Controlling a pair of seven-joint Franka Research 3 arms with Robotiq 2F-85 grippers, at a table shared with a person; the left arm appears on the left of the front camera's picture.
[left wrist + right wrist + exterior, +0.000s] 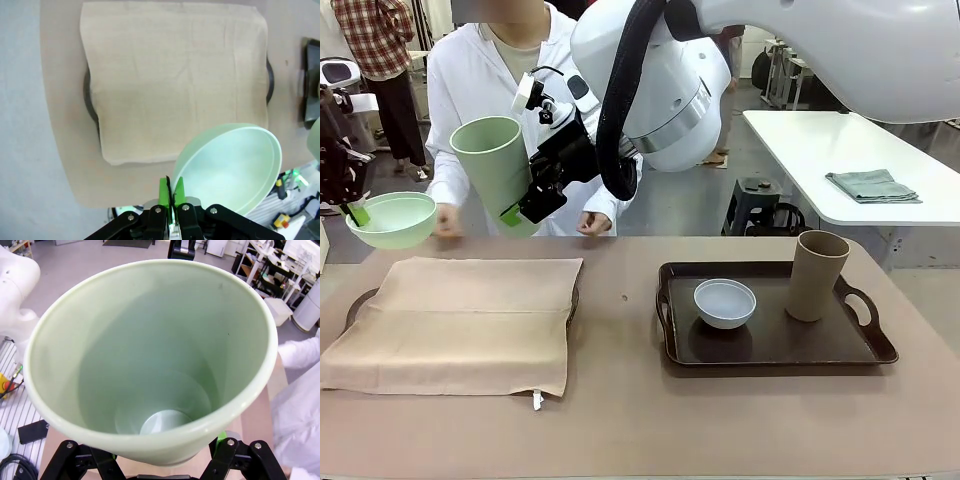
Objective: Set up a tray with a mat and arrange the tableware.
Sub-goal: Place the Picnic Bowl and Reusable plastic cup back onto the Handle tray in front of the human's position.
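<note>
My left gripper [355, 213] is at the far left, above the table, shut on the rim of a pale mint green bowl [392, 220]. Its green fingers [165, 192] pinch the mint bowl [235, 167] over the mat [175, 80]. The beige mat [460, 320] covers the left tray [360, 300]. My right gripper [515, 213] holds a pale green tumbler [492, 165] tilted in the air behind the mat. The tumbler's inside [155, 355] shows from above the right gripper [160, 462]. A dark tray [880, 352] on the right holds a white bowl [725, 303] and a tan tumbler [817, 275].
A person in a white coat stands across the table, with a hand [448, 222] and the other hand [592, 224] at the far edge. Behind on the right, a white table [800, 150] carries a folded grey cloth [873, 185]. A bare strip of table separates the two trays.
</note>
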